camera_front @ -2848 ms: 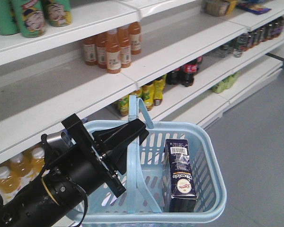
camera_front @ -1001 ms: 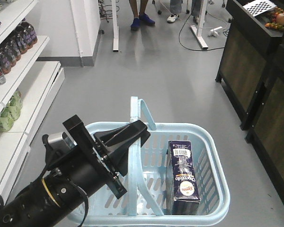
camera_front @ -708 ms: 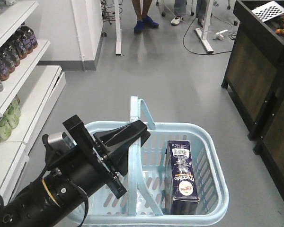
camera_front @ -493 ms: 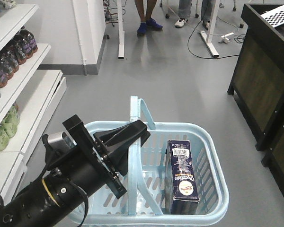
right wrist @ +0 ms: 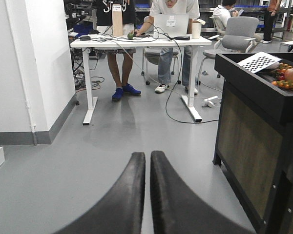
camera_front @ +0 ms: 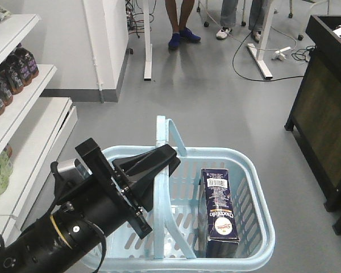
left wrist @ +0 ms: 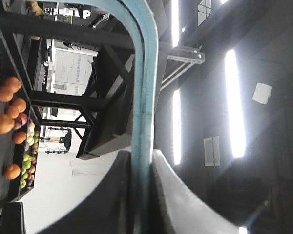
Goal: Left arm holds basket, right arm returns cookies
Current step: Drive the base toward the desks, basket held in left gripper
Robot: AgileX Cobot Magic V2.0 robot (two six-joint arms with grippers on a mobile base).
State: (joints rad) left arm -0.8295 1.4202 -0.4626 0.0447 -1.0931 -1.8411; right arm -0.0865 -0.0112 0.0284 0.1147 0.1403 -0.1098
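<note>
Light blue plastic forms the basket (camera_front: 216, 152), which hangs from one raised loop handle (camera_front: 169, 136). The left gripper (camera_front: 169, 159) is clenched on that handle. In the left wrist view, the handle strip (left wrist: 145, 97) runs straight between the two black fingers (left wrist: 119, 185), which press on it from both sides.

The cookies (camera_front: 219, 210) are inside the basket, in the half to the right of the gripped handle, close to the right wall. The long axis of the box runs from the near rim toward the far rim. The barcode end faces the far side and the oval logo sits toward the near end. Whether the box lies flat or leans on the wall cannot be determined.

The right gripper (right wrist: 147, 155) is empty, and its fingers are drawn together with only a thin slit between them. It points out across the grey floor toward a white desk (right wrist: 136, 43). Neither basket nor box appears in its view.

Judgement: the box lies on the right arm's side of the handle, so the right arm has the clear approach. The gripper needs to open, turn down toward the basket, and close across the box's narrow width.
</note>
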